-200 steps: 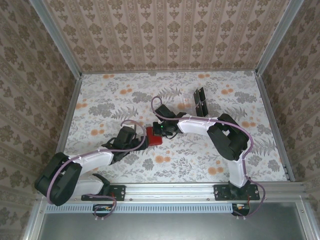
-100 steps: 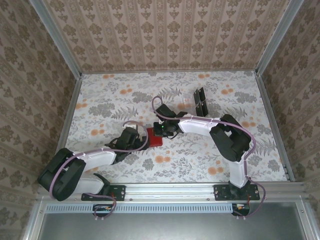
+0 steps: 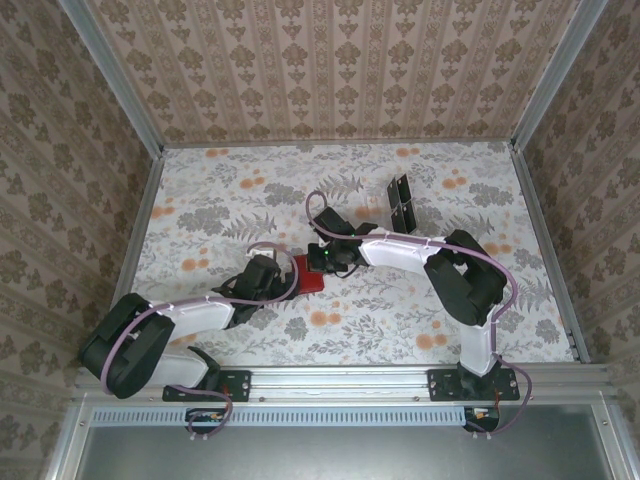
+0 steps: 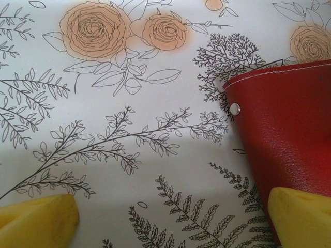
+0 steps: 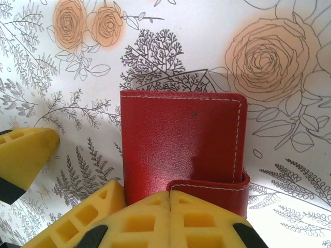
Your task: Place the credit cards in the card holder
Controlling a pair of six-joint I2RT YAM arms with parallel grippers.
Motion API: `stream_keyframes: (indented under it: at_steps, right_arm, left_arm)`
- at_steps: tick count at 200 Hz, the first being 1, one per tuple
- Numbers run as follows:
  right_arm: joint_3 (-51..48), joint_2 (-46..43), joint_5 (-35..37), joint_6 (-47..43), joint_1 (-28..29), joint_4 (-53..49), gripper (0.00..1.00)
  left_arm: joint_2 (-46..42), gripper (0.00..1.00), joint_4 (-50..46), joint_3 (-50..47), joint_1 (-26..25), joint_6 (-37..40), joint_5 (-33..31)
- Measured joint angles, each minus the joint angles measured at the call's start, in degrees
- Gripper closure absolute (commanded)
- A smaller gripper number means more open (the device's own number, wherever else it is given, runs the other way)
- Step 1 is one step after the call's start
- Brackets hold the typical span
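Top external view: the closed red card holder [image 3: 312,273] lies flat near the middle of the floral desk [image 3: 220,200]. Dark credit cards [image 3: 402,203] stand well apart, toward the far right. Left wrist view: the left tool [image 4: 173,206] is spread wide, one yellow finger [image 4: 302,219] overlapping the holder's corner. Right wrist view: the right tool [image 5: 169,206] is fully closed, tips meeting at the holder's clasp tab.
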Motion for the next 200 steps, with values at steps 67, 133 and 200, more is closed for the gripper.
stream_keyframes:
  at_steps: [67,133,200]
  right_arm:
    - [-0.31,0.00,-0.74,0.37,0.20,0.22,1.00]
    - [-0.33,0.15,-1.03,0.42,0.46,0.22,1.00]
    - [-1.05,1.38,-1.18,0.57,0.57,1.36,1.00]
  left_arm:
    - [0.15,0.01,0.26,0.00,-0.07,0.00,-0.13]
    - [0.20,0.01,0.31,0.00,-0.07,0.00,-0.17]
    - [0.22,0.01,0.46,0.00,-0.07,0.00,-0.17]
